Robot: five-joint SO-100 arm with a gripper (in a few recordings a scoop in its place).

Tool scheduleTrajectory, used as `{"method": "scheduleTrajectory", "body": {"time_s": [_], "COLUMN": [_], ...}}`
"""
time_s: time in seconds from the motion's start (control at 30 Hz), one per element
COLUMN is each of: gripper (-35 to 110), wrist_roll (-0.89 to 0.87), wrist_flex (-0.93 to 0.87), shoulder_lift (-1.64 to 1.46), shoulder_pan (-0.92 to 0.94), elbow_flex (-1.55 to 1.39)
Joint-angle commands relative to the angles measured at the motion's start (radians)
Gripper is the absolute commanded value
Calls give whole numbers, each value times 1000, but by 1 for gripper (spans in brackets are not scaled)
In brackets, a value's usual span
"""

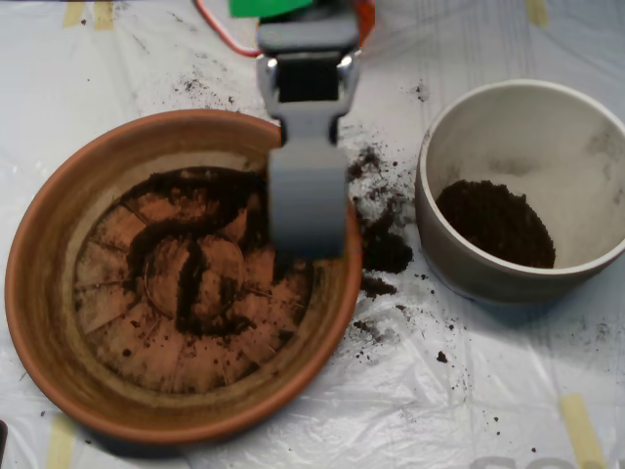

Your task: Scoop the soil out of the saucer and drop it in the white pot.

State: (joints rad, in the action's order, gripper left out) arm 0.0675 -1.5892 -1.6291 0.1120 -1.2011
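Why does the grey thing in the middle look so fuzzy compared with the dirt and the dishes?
In the overhead view, the grey clamshell scoop sits nearest the camera, so it looks soft-edged, while the dark crumbly soil in the round terracotta saucer looks sharper; the off-white ceramic pot is brightly lit, and the plastic sheet shows pale glare.

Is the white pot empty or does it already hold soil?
Holds some: a dark soil heap lies inside the white pot.
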Motion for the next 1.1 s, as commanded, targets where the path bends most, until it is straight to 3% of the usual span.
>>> {"method": "scheduleTrajectory", "body": {"time_s": [0.0, 0.27, 0.47, 1.07], "gripper": [41, 46, 52, 63], "wrist_roll": [17, 107, 161, 285], "wrist_flex": [121, 385, 428, 110], "shoulder_lift": [-129, -110, 6, 598], "shoulder_pan": [138, 325, 382, 419], "elbow_flex": [-192, -581, -618, -15]}}
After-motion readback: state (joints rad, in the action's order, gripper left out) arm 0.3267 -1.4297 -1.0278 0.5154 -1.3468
